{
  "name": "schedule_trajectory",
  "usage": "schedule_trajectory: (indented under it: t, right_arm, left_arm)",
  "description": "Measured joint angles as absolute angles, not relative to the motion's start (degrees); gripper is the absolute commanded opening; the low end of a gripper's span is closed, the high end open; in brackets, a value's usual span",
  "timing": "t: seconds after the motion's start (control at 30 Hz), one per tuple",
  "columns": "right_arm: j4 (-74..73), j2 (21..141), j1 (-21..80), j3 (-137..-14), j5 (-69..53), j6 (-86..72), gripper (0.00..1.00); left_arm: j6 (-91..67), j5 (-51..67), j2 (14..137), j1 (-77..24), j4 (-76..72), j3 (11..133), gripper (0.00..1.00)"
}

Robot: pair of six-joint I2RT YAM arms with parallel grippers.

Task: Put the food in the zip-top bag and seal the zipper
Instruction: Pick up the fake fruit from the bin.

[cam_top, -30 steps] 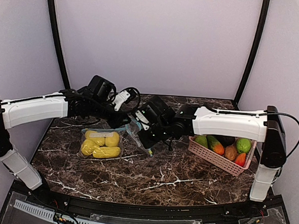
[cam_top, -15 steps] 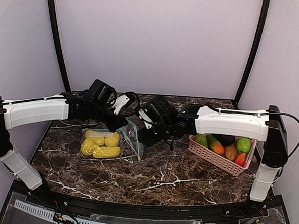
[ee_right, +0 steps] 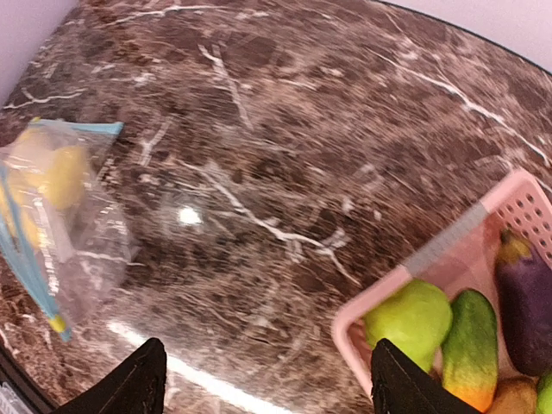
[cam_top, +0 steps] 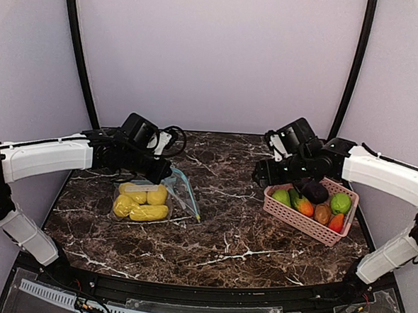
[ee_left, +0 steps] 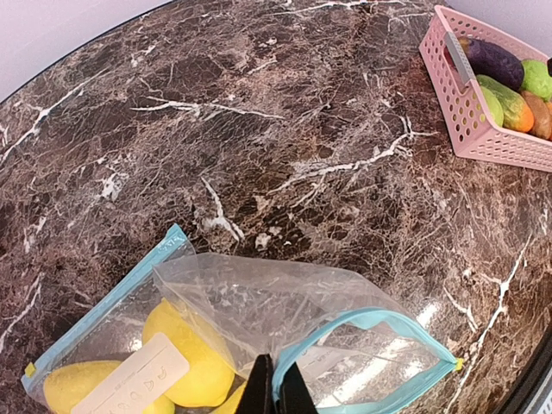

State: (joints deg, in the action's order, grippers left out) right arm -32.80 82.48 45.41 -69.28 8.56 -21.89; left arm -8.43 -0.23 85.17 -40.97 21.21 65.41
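Holding: left gripper (ee_left: 276, 385) pinches the zip-top bag (ee_left: 285, 297) rim, mouth open, by the table (cam_top: 246, 251) left edge
Bagged: yellow food (cam_top: 142, 201)
Waiting: food (ee_right: 414, 319) in the pink basket (cam_top: 294, 213), right edge
Reaching: right gripper (ee_right: 267, 381) spread wide, empty, above the basket's left corner; nearer arm
Axis: green-orange piece (ee_right: 470, 341) runs lengthwise across the jaw line

On your surface (cam_top: 225, 235), the zip-top bag (cam_top: 153, 199) lies at the left. Several pieces of food (cam_top: 141, 202) sit inside it toward its left end, and its mouth is turned to the right. Your left gripper (ee_left: 276, 392) is at the rear of that mouth, on the rim. The basket (cam_top: 295, 218) stands well apart at the right, with more food (cam_top: 323, 206) in it. Your right gripper (ee_right: 269, 384) hangs over the surface near the basket's left end.
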Motion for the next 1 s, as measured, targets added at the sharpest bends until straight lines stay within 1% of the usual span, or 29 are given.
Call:
schedule_trajectory:
  t: [0.1,0.23,0.5,0.7,0.9,0.97,1.0]
  right_arm:
    - [-34.26,79.70,38.63,-63.20,7.70,-22.68,0.74]
    - [-36.07,77.58,30.57,-56.47,5.72,-23.14,0.72]
    - [-36.36,77.14,19.90,-50.39,3.40,-22.57,0.68]
    - [-35.09,77.97,16.45,-48.88,2.31,-21.26,0.66]
    - [-32.64,80.86,15.57,-47.68,1.04,-20.21,0.63]
    - [-31.97,81.76,15.57,-47.64,0.86,-19.97,0.60]
    - [-31.59,82.15,15.57,-47.64,0.82,-19.84,0.56]
  left_arm:
    - [-10.24,-0.51,85.03,-40.97,21.32,65.41,0.01]
    - [-11.97,-0.49,85.03,-40.97,21.45,65.39,0.01]
    - [-14.15,-0.47,85.03,-40.97,21.63,65.39,0.01]
    - [-14.63,-0.45,85.03,-40.97,22.28,65.41,0.01]
    - [-14.85,-0.45,85.06,-40.97,22.76,65.41,0.01]
    - [-14.85,-0.45,85.06,-40.97,22.92,65.41,0.01]
    - [-14.87,-0.45,85.06,-40.97,22.94,65.41,0.01]
